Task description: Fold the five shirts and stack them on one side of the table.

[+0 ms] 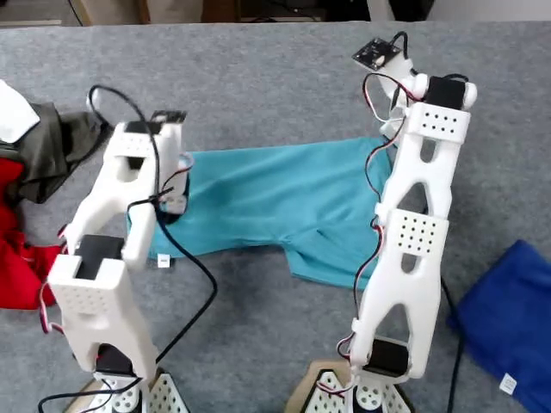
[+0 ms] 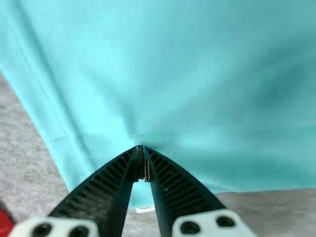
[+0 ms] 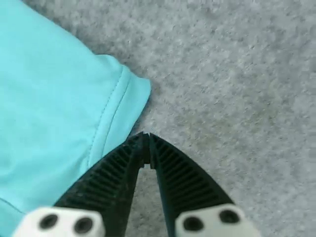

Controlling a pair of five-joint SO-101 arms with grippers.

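Teal shirt [image 1: 267, 202] lies flat on the table [image 1: 258, 77].

Left gripper [image 2: 141, 153]: jaws closed, pinching the shirt near its left edge; fabric puckers at the tips.

Right gripper [image 3: 146, 140]: jaws closed just off the shirt's sleeve [image 3: 126, 98] hem, apparently holding nothing.

Suggest the right gripper open and grab the hem before any lift, or the fold will skew.

teal shirt [image 1: 275, 202] spread centre, blue shirt [image 1: 508, 318] right, red shirt [image 1: 17, 249] crumpled left
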